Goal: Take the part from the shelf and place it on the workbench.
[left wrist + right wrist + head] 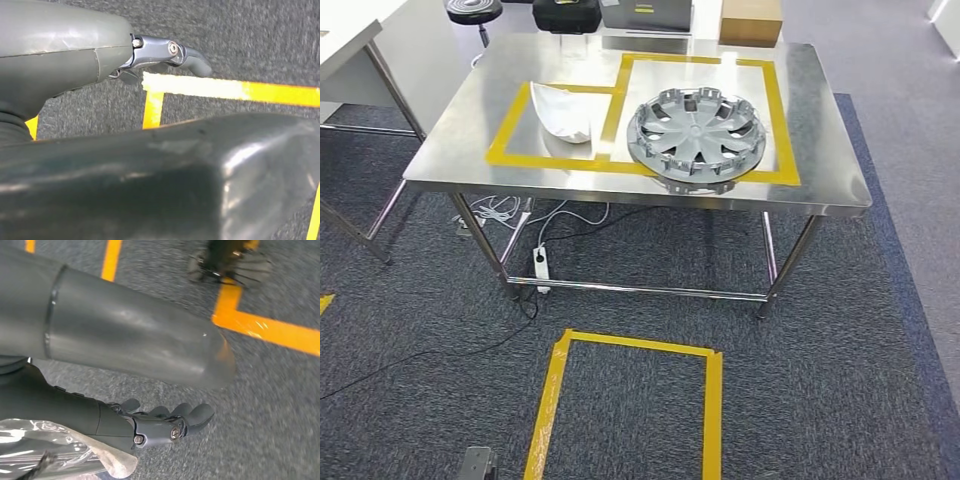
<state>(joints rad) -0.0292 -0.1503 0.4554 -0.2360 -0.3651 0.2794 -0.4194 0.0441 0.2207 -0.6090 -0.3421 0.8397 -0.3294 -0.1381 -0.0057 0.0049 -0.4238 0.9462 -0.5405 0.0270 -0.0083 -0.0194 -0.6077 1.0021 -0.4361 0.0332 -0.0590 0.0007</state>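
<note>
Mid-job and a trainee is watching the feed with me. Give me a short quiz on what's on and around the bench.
1. True or false: the silver spoked plastic wheel cover lies wholly inside its yellow tape rectangle on the stainless steel workbench.
2. Where does the white curved shell part lie? A) in the left taped rectangle on the bench; B) on the carpet; C) on top of the wheel cover.
3. Fill in: the white power strip lies on the carpet ___ the workbench.

Key: 1 false, its front edge overlaps the tape; 2 A; 3 under.
</note>
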